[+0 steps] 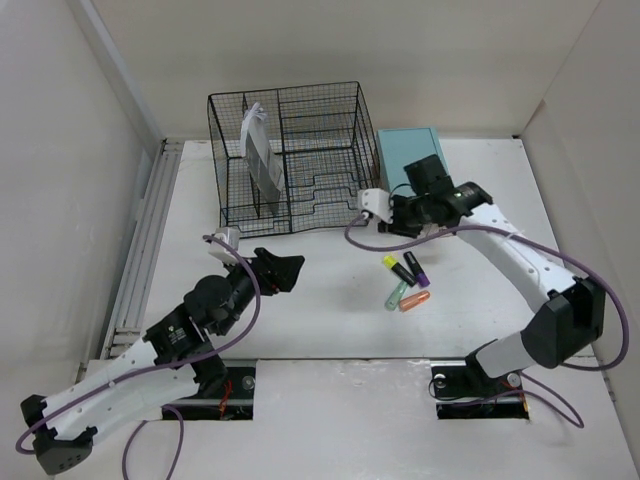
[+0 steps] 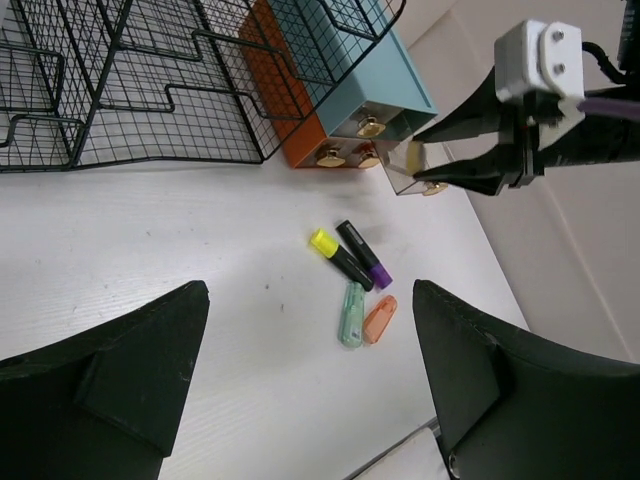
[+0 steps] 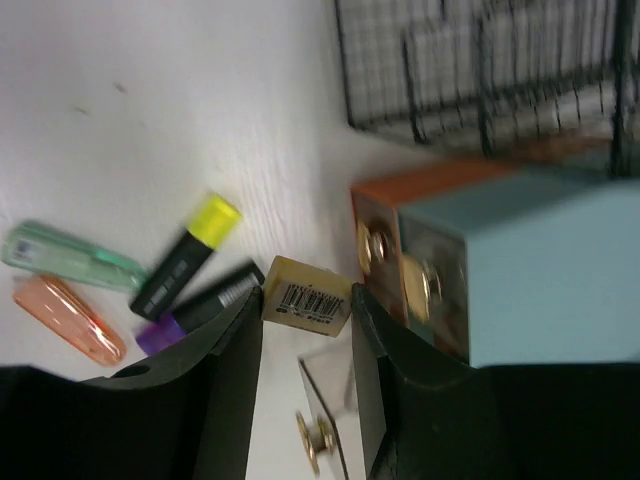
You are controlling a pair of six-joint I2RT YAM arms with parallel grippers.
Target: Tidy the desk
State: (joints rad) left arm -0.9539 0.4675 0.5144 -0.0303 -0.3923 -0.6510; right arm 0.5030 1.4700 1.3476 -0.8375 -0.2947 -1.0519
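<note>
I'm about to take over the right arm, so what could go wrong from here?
The right hand pinches the small tan block only at its fingertips; it could slip and miss the narrow clear drawer pulled out below. The hand hangs close to the teal drawer box; lowering carelessly might bump the drawer or shove the box. A dropped block might land among the highlighters.

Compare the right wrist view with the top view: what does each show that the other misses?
Only right wrist: a barcoded block clamped between the right fingers. Only top: the left fingers, open, and papers standing in the organizer. Both: four markers on the desk, the teal box, the organizer.
</note>
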